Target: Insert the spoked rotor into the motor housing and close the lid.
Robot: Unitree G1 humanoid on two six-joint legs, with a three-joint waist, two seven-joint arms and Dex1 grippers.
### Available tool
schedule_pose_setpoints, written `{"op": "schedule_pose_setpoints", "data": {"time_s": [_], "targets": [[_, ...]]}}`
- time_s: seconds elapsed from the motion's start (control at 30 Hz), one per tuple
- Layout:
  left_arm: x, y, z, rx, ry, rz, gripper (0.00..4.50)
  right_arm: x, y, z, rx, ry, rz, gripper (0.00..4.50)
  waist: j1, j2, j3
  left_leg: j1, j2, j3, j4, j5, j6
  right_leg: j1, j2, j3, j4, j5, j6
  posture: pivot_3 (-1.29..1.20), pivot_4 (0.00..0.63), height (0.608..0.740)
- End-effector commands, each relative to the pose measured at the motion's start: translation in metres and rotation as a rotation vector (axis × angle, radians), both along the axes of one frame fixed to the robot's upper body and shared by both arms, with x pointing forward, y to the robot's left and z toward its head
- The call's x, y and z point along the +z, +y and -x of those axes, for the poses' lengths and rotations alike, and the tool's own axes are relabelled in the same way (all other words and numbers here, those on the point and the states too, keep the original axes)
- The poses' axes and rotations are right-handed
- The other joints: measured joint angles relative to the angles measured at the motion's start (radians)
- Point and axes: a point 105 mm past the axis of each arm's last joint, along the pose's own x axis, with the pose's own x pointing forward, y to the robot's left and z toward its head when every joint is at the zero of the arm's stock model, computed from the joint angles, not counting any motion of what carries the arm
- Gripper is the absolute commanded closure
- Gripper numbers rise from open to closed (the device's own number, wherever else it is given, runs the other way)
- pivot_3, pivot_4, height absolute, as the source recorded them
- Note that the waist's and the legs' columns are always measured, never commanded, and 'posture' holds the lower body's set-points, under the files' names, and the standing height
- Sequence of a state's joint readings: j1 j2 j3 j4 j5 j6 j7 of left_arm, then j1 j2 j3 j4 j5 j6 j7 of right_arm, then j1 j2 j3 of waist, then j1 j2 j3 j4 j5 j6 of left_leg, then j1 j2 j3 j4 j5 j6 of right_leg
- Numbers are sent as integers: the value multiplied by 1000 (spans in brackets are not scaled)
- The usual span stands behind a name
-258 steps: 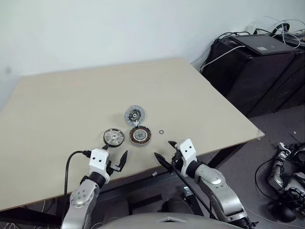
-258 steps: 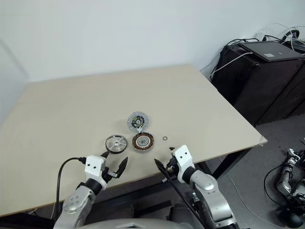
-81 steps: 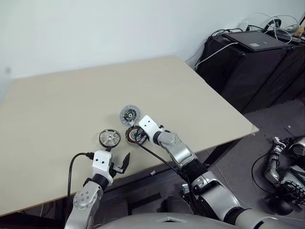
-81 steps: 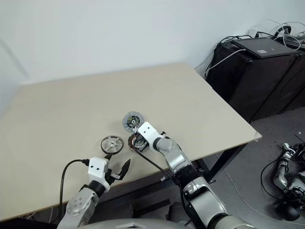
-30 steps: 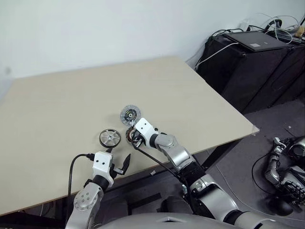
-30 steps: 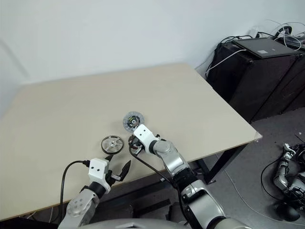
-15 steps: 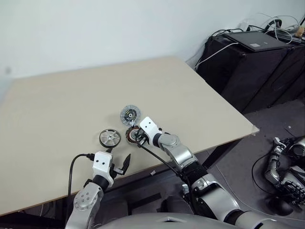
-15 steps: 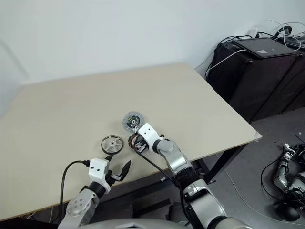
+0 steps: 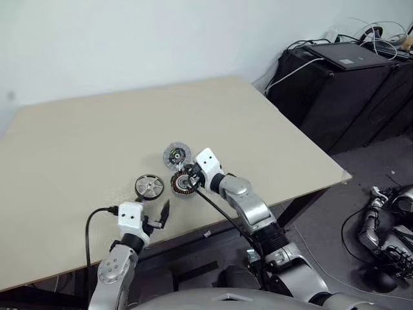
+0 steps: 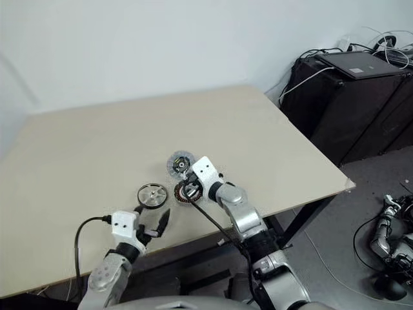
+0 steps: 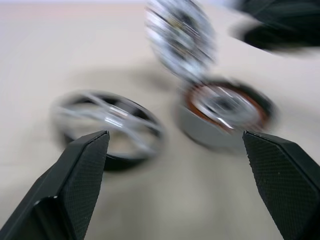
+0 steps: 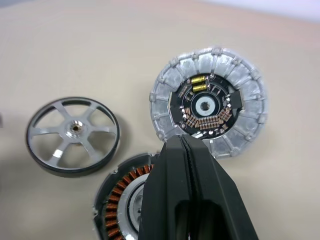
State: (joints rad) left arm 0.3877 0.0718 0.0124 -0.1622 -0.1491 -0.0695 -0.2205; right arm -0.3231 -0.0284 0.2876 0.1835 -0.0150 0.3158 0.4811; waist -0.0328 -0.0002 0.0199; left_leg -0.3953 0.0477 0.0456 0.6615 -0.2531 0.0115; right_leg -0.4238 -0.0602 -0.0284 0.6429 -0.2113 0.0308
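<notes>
The spoked rotor (image 12: 73, 135) lies uninserted left of the motor housing (image 9: 182, 183), lid (image 12: 210, 108) just beyond; right gripper (image 12: 181, 145), jaws closed and seemingly empty, hovers above the housing; left gripper (image 9: 158, 216), jaws wide, must next reach the rotor.

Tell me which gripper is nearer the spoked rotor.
Left. The left gripper hangs open at the table edge just in front of the spoked rotor; the shut right gripper is over the motor housing beside it.

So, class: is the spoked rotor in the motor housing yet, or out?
Out. The spoked rotor lies flat on the table, beside the motor housing, apart from it.
</notes>
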Motion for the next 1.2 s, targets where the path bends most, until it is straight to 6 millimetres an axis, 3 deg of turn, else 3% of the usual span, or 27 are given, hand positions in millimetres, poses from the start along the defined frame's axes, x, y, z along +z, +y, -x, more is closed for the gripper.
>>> {"op": "schedule_pose_setpoints", "data": {"time_s": [0.03,0.13,0.3,0.67,0.77,0.83,0.93,1.2], "targets": [[24,22,-8,140,-86,50,0,10,-16,2,-38,-24,-22,4485,0,-1,0,0,0,0,0,0,0,0,0,0,0,0,0,0,0,740],[11,35,-9,225,17,166,0,6,-27,9,-61,-7,-16,4485,-1,-2,1,0,0,0,0,0,0,0,0,0,0,0,0,0,0,740],[-5,40,-12,231,139,319,0,0,-41,21,-92,16,-7,4485,-4,-6,3,0,0,-1,0,0,0,0,0,0,0,0,0,0,0,740],[-7,22,-31,126,229,506,0,0,-55,30,-162,30,-24,4485,-4,-10,5,0,-1,-1,1,0,0,1,0,0,0,0,0,0,0,740],[-10,18,-33,129,267,546,571,3,-57,28,-176,23,-30,4500,-3,-10,6,0,-1,-1,1,0,0,1,0,0,0,0,0,0,0,740],[-12,16,-34,129,286,555,571,4,-58,27,-183,20,-31,4500,-3,-11,6,0,-1,-1,1,0,0,2,0,0,0,0,0,0,0,740],[-15,13,-34,133,314,584,1190,5,-59,26,-190,18,-31,4500,-3,-11,6,0,-1,-1,1,0,0,7,0,0,-1,0,0,0,0,740],[-14,13,-33,146,302,622,3835,1,-59,27,-200,32,-32,4500,-3,-12,6,1,-1,-3,1,0,0,8,0,-1,-1,0,0,0,0,740]]}}
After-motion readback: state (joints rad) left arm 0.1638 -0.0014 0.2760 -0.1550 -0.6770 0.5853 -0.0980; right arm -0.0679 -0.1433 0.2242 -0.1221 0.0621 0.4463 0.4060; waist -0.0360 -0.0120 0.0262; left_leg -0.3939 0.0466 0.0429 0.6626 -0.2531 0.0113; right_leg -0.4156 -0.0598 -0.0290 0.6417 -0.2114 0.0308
